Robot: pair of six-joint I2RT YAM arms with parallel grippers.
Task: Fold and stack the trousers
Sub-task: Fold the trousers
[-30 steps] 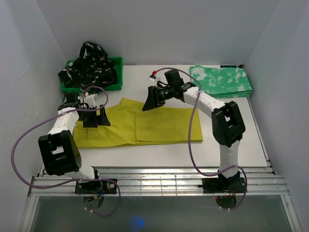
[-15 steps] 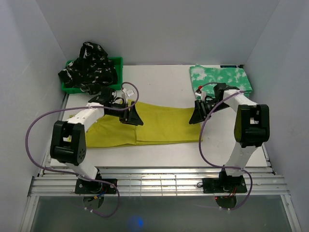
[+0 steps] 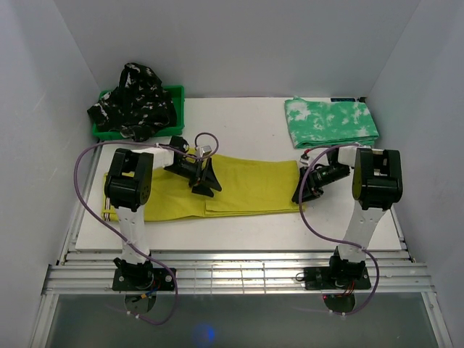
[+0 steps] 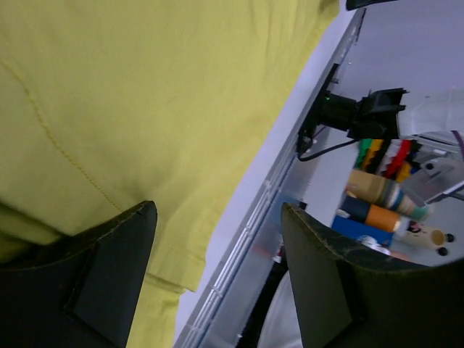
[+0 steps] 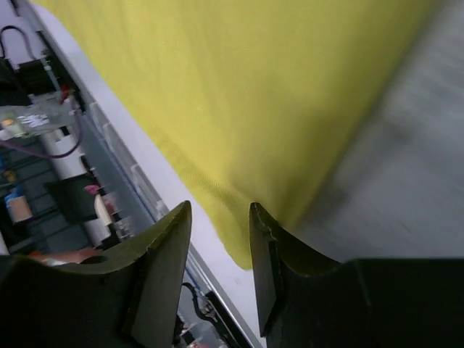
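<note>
The mustard-yellow trousers (image 3: 246, 185) lie flat across the middle of the table, partly folded. My left gripper (image 3: 208, 183) hangs low over their middle with its jaws wide open and empty; in the left wrist view (image 4: 217, 272) yellow cloth (image 4: 145, 109) fills the space under it. My right gripper (image 3: 303, 194) is at the trousers' right end, jaws open with a narrow gap (image 5: 217, 261), and the cloth's near corner (image 5: 246, 239) lies just past the fingertips. The green-and-white pair (image 3: 330, 122) lies folded at the back right. The black patterned pair (image 3: 134, 98) is heaped in the bin.
The green plastic bin (image 3: 178, 109) stands at the back left corner. White walls close in the table (image 3: 239, 123) on three sides. A metal rail (image 3: 239, 268) runs along the near edge. Purple cables loop from both arms.
My left gripper moved right along the yellow trousers to their middle. My right gripper swung from over the back edge of the trousers' middle right and down to the trousers' right end. The cloth's upper left flap now lies flat.
</note>
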